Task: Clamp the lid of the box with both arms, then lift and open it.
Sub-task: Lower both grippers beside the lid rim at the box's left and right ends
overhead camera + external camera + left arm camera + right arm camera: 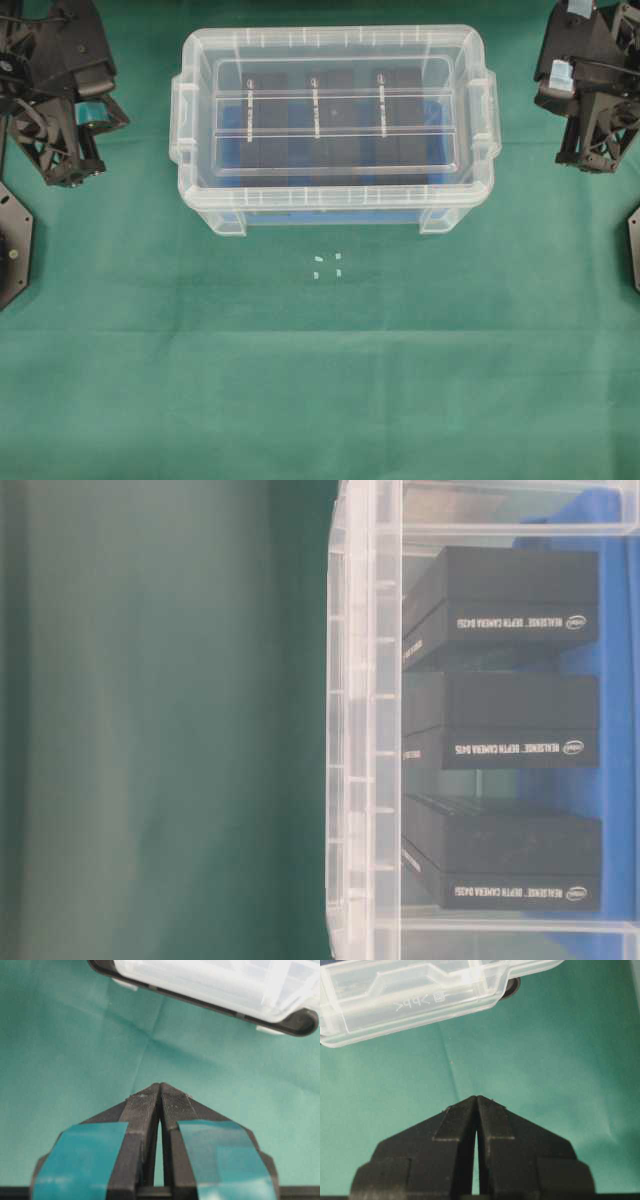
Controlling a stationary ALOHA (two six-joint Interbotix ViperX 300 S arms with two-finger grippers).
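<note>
- Left black lattice-frame arm [55, 90]: parked at the far left corner of the green cloth-covered bench [320, 380], well apart from the box.
- Left tool [160, 1091]: tapered black fingers [142, 1110] marked with teal tape, tips pressed together, gripping nothing. In the left wrist view it points at bare cloth, with the box edge beyond it.
- Deep rectangular clear plastic box [335, 215]: stands upright at the far centre of the bench, between the two arms, with a side handle on its left and right ends.
- Flat rectangular clear plastic lid [335, 40]: seated on top of the box, covering it fully; two lengthwise ridges run left to right across its middle. Neither tool touches it.
- Box contents, seen through the lid: a blue bottom liner [435, 120] and three black upright packs [330, 115] set side by side from left to right. The table-level view shows white lettering on each pack [520, 750].
- Small white marks [327, 265]: a cluster on the cloth just near of the box, at centre.
- Right black lattice-frame arm [590, 90]: parked at the far right corner of the bench, well apart from the box.
- Right tool [477, 1097]: plain black tapered fingers [495, 1120], tips together, gripping nothing. In the right wrist view it points at bare cloth, with the box handle end beyond it.
</note>
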